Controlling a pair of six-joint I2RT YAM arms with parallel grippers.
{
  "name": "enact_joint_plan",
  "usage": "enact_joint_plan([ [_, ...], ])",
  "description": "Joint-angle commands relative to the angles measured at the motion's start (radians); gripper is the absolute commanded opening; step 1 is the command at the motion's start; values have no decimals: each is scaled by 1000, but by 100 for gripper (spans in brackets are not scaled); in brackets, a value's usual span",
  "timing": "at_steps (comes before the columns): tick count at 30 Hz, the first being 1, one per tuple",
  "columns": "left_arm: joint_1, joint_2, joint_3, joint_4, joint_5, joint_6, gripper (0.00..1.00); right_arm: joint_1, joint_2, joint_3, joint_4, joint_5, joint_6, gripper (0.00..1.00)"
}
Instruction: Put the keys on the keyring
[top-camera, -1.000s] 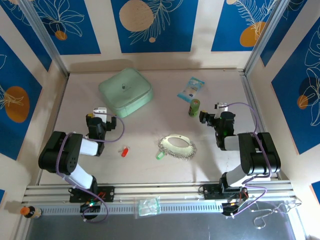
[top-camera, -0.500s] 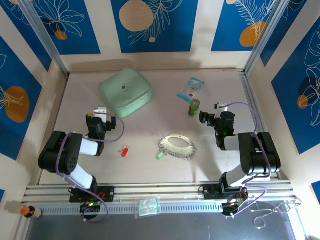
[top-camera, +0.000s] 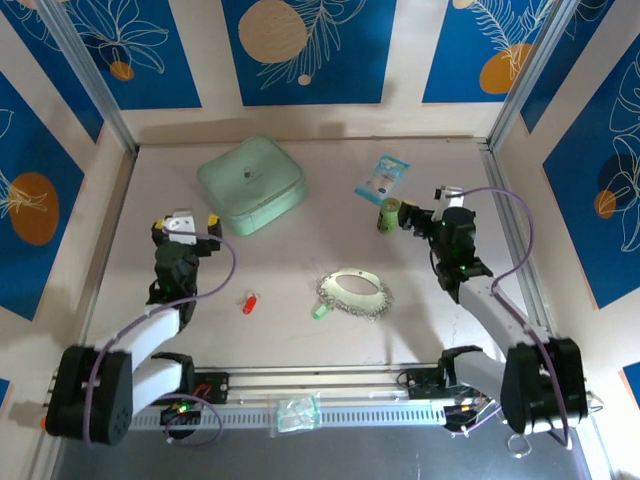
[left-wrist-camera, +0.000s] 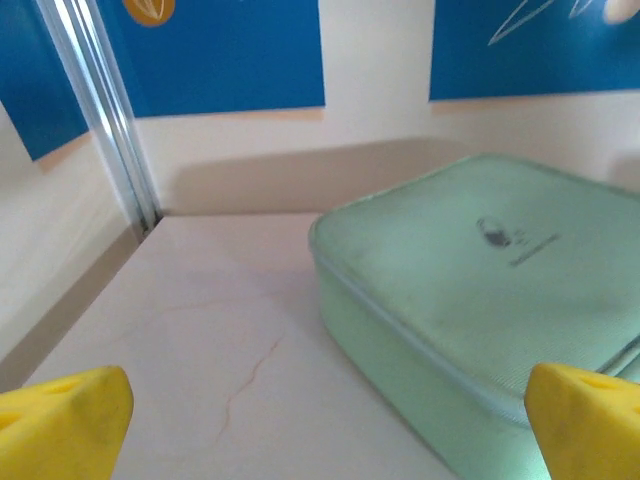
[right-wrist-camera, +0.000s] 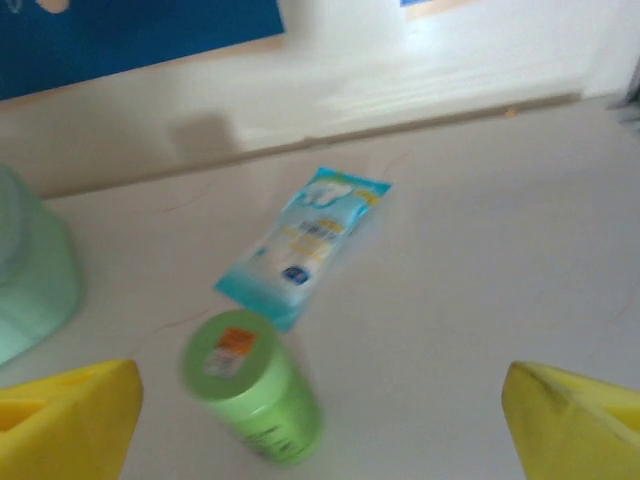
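The keyring (top-camera: 353, 292), a cream hoop with a silvery fringe, lies flat at the table's middle. A green key (top-camera: 320, 310) rests at its left edge, and a red key (top-camera: 249, 302) lies apart further left. My left gripper (top-camera: 185, 220) hovers open behind the red key, beside the mint pouch; its yellow fingertips (left-wrist-camera: 62, 420) frame bare table. My right gripper (top-camera: 418, 208) is open just right of the green cylinder, far behind the keyring. Its yellow fingertips (right-wrist-camera: 68, 418) stand wide with nothing held.
A mint-green pouch (top-camera: 251, 185) (left-wrist-camera: 490, 290) sits back left. A small green upright cylinder (top-camera: 388, 215) (right-wrist-camera: 255, 388) and a blue packet (top-camera: 383, 178) (right-wrist-camera: 305, 245) stand back right. Walls and metal rails close in both sides. A small plastic bag (top-camera: 296, 412) lies on the front rail.
Both arms have unfolded and reached away from their bases. The left gripper moved back and left toward the pouch; the right gripper moved back toward the green cylinder. Keys and keyring have not moved.
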Motion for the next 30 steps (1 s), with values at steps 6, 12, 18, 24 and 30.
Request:
enact_joint_plan([
  [6, -127, -200, 136, -591, 180, -318, 89, 185, -10, 139, -636, -114, 181, 80],
  [12, -412, -197, 105, -641, 64, -393, 92, 302, 42, 172, -768, -200, 229, 72],
  [18, -584, -26, 148, -662, 59, -468, 93, 390, 164, 209, -761, -249, 269, 67],
  [24, -686, 111, 226, -738, 88, -576, 91, 448, 280, 237, -792, -283, 267, 51],
  [30, -749, 160, 206, -680, 25, -676, 91, 530, 331, 218, -816, -284, 261, 49],
])
